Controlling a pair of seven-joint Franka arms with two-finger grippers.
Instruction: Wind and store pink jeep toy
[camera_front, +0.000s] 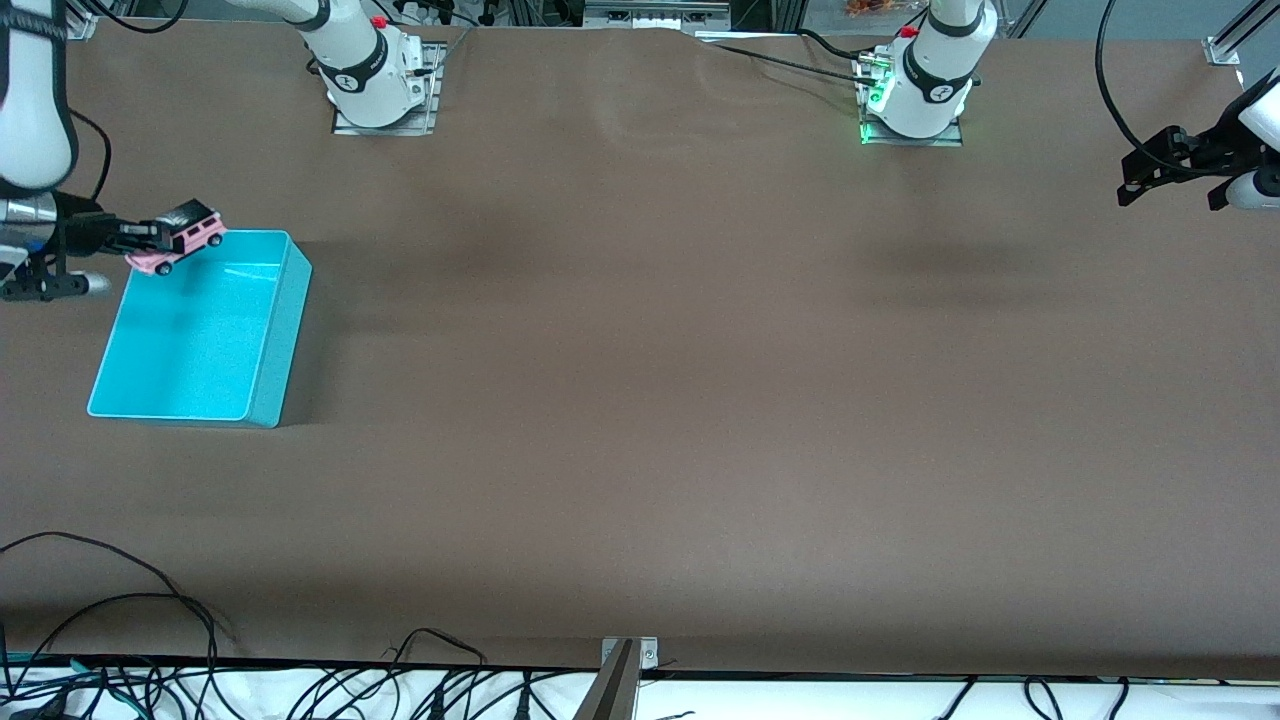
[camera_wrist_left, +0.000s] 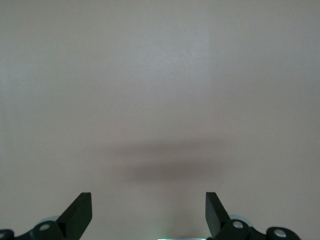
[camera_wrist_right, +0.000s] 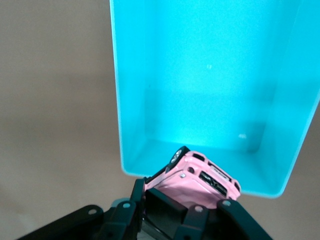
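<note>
The pink jeep toy (camera_front: 182, 238) (camera_wrist_right: 200, 181), light pink with a black roof and dark wheels, hangs tilted over the edge of the turquoise bin (camera_front: 285, 330) (camera_wrist_right: 120, 100) that lies nearest the robots' bases. My right gripper (camera_front: 148, 238) (camera_wrist_right: 172, 202) is shut on the jeep's rear end. The bin shows nothing inside it. My left gripper (camera_front: 1170, 175) (camera_wrist_left: 149, 212) waits in the air at the left arm's end of the table, open, with only bare table under it.
The brown table (camera_front: 650, 400) spreads wide between the bin and the left arm's end. Both arm bases (camera_front: 375, 80) (camera_front: 915, 90) stand along its edge farthest from the front camera. Loose cables (camera_front: 150, 660) lie along the edge nearest that camera.
</note>
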